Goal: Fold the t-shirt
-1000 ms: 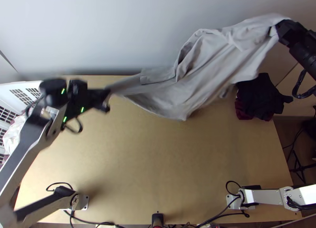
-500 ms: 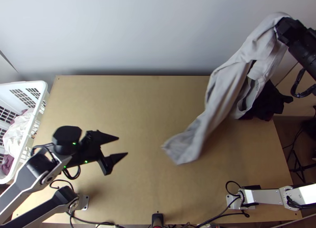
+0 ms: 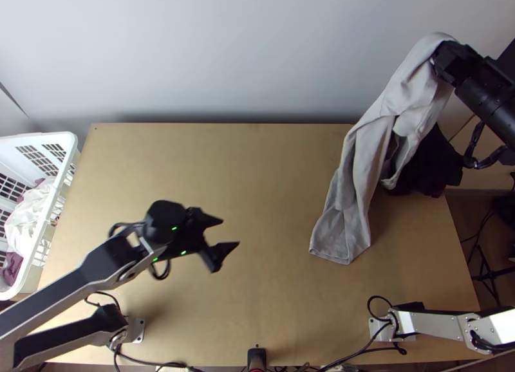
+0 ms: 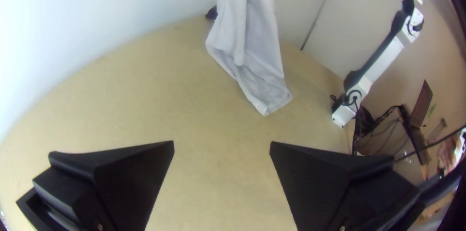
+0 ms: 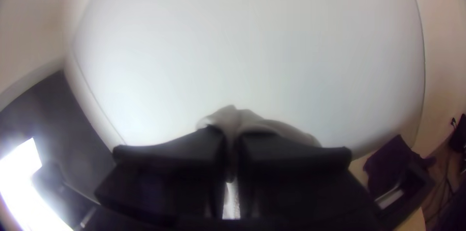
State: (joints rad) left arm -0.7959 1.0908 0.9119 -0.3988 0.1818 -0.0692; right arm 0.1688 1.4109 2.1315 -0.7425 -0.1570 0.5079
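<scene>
The light grey t-shirt is found hanging, bunched and narrow, from the right gripper over the far right side of the table. The right gripper is clenched on the upper part of the cloth; which part of the garment is pinched cannot be told. The left gripper is released, with its jaws standing wide apart and well apart from the cloth. The lower end reaches down towards the table, near its right half; contact with the wood is not certain. A dark cloth pile is noted just beside the t-shirt.

The step in hand is judged to be the securing of a second hold, so that the garment can be spread. The right hold should be kept firm and high. The lower end should be approached squarely, and a corner or hem edge should be pinched, not a mid-cloth fold. Tension should be applied gently, or the cloth may slip or twist. Snagging on the pile should be avoided.
</scene>
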